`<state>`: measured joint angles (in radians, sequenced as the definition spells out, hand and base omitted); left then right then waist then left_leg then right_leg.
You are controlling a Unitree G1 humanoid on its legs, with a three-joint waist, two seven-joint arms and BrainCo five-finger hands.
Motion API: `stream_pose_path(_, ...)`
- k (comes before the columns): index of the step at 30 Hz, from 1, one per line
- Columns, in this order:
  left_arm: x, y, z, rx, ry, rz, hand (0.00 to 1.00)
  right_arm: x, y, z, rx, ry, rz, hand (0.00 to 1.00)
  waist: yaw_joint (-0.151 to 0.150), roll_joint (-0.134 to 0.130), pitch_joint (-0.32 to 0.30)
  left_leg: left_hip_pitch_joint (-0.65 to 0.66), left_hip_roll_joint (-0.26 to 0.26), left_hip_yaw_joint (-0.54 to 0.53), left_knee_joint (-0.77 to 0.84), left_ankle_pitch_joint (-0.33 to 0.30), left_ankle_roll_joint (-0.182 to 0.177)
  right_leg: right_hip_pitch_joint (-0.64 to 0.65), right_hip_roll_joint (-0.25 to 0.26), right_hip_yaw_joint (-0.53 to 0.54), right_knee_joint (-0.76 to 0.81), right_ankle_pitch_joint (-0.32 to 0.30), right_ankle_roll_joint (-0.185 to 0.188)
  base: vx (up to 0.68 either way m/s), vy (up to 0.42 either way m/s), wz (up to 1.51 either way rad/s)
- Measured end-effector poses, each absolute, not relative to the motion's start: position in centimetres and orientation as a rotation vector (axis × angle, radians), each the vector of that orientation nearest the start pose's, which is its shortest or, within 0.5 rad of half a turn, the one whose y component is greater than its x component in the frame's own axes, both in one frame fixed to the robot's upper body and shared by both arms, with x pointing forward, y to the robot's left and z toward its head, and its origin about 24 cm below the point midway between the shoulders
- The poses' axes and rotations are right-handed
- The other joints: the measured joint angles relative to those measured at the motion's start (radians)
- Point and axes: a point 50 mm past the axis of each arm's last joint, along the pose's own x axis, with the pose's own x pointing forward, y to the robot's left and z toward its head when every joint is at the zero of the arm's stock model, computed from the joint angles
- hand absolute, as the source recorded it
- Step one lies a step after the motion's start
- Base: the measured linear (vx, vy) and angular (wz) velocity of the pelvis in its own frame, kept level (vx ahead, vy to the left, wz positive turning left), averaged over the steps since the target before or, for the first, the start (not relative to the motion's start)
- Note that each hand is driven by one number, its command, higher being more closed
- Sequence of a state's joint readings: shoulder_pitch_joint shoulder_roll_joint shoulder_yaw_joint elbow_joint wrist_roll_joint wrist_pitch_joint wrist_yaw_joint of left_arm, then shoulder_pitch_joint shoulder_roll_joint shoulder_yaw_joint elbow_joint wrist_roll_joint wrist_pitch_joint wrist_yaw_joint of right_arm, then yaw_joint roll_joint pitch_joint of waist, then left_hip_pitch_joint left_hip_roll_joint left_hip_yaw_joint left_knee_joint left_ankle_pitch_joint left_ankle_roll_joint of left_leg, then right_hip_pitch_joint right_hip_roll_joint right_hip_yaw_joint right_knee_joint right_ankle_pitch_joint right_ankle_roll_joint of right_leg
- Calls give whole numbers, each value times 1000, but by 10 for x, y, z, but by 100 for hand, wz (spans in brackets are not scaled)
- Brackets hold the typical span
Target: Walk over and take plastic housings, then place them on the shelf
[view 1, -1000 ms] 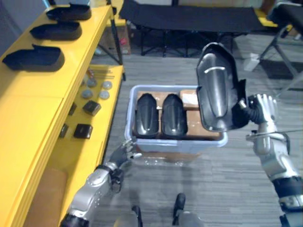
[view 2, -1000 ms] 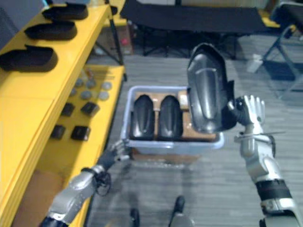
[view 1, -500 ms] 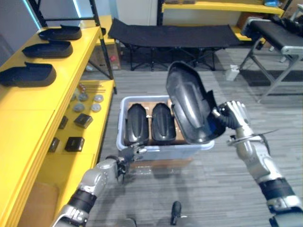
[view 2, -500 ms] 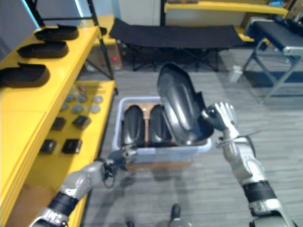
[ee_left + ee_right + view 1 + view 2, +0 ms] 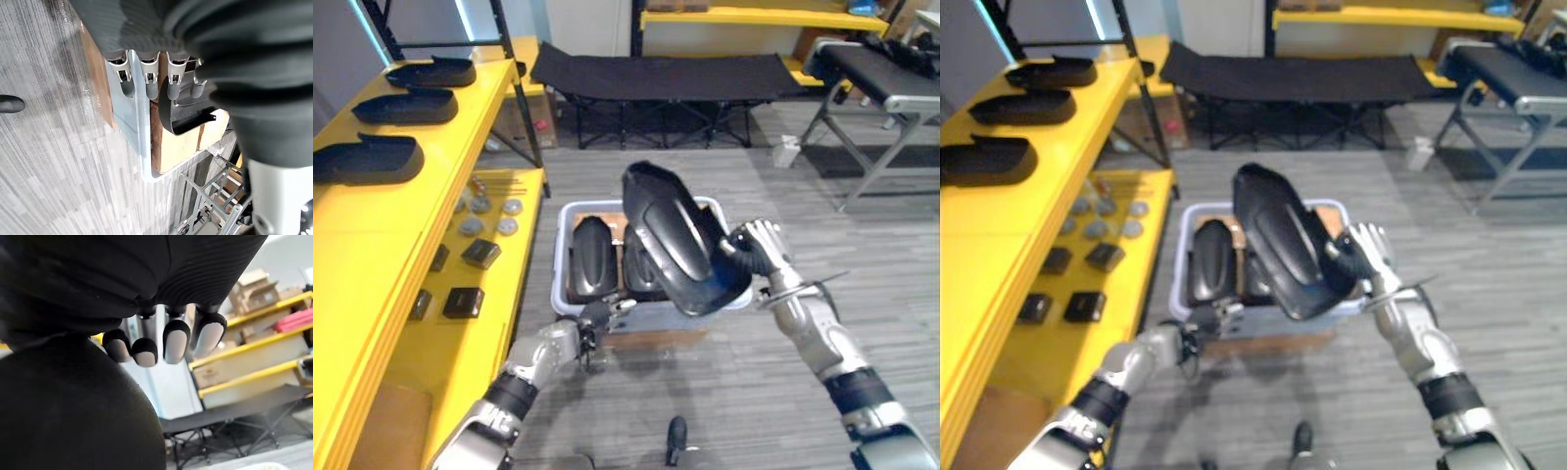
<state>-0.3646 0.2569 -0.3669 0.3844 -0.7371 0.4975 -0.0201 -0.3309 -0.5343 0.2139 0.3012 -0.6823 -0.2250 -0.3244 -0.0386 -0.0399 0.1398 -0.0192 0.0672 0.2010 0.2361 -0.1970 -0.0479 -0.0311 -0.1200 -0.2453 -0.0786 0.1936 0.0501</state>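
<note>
The right hand (image 5: pixel 756 250) holds one housing (image 5: pixel 671 240) in the middle of the frame, above the bin (image 5: pixel 558 279). Its fingers are curled on the housing's edge only. The piece is big and tilted, so I think it can turn in the grip, or slip down onto the other housings (image 5: pixel 590 259) in the bin. On the way to the shelf (image 5: pixel 431 176) at the left, it can knock the bin rim. The left hand (image 5: pixel 597 315), fingers loose and apart, is by the bin's front rim, lower centre, and could snag there.

Right robot hand (image 5: pixel 756 251) raised, clasping; left robot hand (image 5: pixel 596 315) low, relaxed.
</note>
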Motion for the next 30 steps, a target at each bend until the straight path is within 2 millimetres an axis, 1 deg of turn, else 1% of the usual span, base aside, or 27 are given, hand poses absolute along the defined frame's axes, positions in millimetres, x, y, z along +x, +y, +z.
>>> stream_pose_path(4, 288, 95, -3, -287, 647, -386, 0, 308, -191, 94, -1175, -434, 16, 100, 2, -2, 0, -1, 0, 0, 0, 0, 1, 1, 0, 1, 0, 1, 0, 0, 0, 0)
stream_pose_path(8, 289, 91, -4, -306, 627, -363, 0, 310, -187, 87, -1154, -413, 27, 100, 5, -5, -2, -1, 0, -1, 1, 1, 1, 2, 0, 1, 0, 1, 0, 0, 0, 0)
stream_pose_path(12, 291, 84, 0, -335, 574, -366, 0, 309, -180, 75, -1152, -391, 76, 100, 21, -9, -3, -1, 0, -2, 1, 1, 1, 2, 1, 0, 0, 1, 0, 0, 0, 0)
stream_pose_path(14, 291, 83, 0, -342, 557, -365, 0, 309, -177, 73, -1138, -387, 80, 100, 24, -10, -4, -1, 0, -4, 1, 1, 1, 3, 0, -1, 0, 1, 0, 1, 1, 2)
stream_pose_path(19, 288, 80, -2, -361, 536, -372, 0, 309, -173, 67, -1124, -367, 88, 100, 26, -16, -3, 0, -2, -20, 0, 1, 1, 11, -1, -9, 0, 1, 1, 4, 2, 8)
stream_pose_path(23, 285, 74, -1, -363, 512, -397, 0, 307, -165, 63, -1132, -374, 120, 100, 27, -33, -5, 0, -1, -29, 0, 4, 1, 13, -1, -21, 0, 1, 1, 6, -5, 6)
stream_pose_path(26, 281, 72, -1, -386, 504, -417, 0, 306, -159, 59, -1141, -377, 148, 100, 27, -34, -5, 0, -3, -29, 0, 5, 2, 13, -3, -22, 0, 1, 1, 0, 0, 0)
stream_pose_path(30, 280, 71, 0, -393, 500, -427, 0, 306, -160, 56, -1145, -361, 152, 100, 29, -34, -5, 0, -2, -30, -1, 7, 2, 14, -3, -23, 0, 1, 1, 0, 0, 0)
